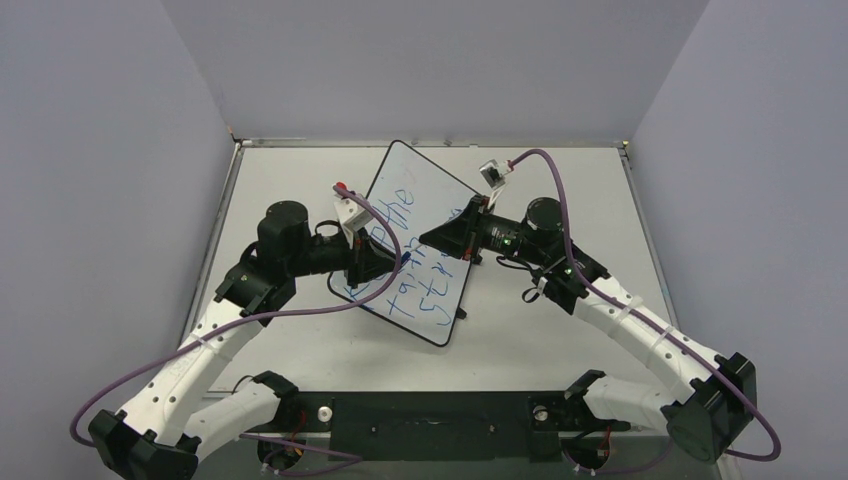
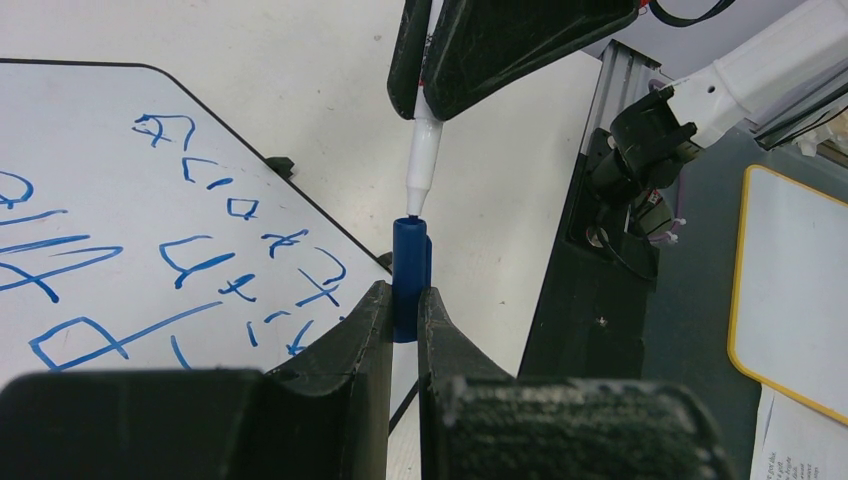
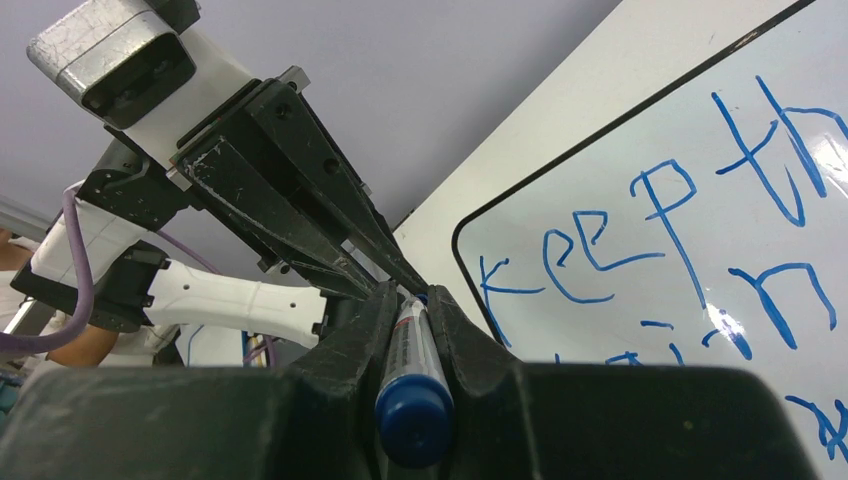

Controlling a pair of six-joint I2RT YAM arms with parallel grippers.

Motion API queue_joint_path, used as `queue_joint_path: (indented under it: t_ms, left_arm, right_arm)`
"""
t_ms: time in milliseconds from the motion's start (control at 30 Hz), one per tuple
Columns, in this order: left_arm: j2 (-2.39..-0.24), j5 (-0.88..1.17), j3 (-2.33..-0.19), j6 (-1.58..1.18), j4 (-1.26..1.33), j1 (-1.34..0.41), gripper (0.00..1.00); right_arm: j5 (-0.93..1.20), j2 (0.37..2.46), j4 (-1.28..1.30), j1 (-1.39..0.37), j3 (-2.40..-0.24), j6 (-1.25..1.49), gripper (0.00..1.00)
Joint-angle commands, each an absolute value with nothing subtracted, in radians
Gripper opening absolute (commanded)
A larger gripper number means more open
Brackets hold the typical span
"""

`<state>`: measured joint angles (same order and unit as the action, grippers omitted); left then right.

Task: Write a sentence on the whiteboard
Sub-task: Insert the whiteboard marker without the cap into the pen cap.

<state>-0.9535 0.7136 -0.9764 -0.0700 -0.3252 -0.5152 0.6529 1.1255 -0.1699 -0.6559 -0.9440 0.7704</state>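
Note:
The whiteboard (image 1: 432, 185) lies tilted at mid-table with the blue sentence (image 1: 412, 262) on it; "keep th" (image 3: 600, 265) reads in the right wrist view. My left gripper (image 1: 385, 265) is shut on a blue marker cap (image 2: 410, 270), held above the board's middle. From the other side, my right gripper (image 1: 432, 240) is shut on the white marker pen (image 3: 415, 370). The pen's tip (image 2: 414, 205) meets the cap's open mouth. The two grippers face each other nose to nose over the whiteboard (image 2: 90, 110).
Purple cables loop off both arms. The black base frame (image 1: 430, 415) runs along the near edge. Grey walls close in the table on three sides. A small yellow-rimmed board (image 2: 790, 290) lies off the table beyond an aluminium rail (image 2: 620, 80).

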Motion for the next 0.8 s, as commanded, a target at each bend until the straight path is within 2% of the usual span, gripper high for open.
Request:
queue_joint_path:
  t_ms: [0, 767]
  left_arm:
    - [-0.934, 0.736, -0.981, -0.069, -0.273, -0.509, 0.00]
    - [-0.923, 0.738, -0.975, -0.071, -0.265, -0.505, 0.00]
  right_arm:
    - [0.666, 1.139, -0.198, -0.671, -0.952, 0.757, 0.00]
    - [0.691, 1.227, -0.118, -0.780, -1.007, 0.690, 0.00]
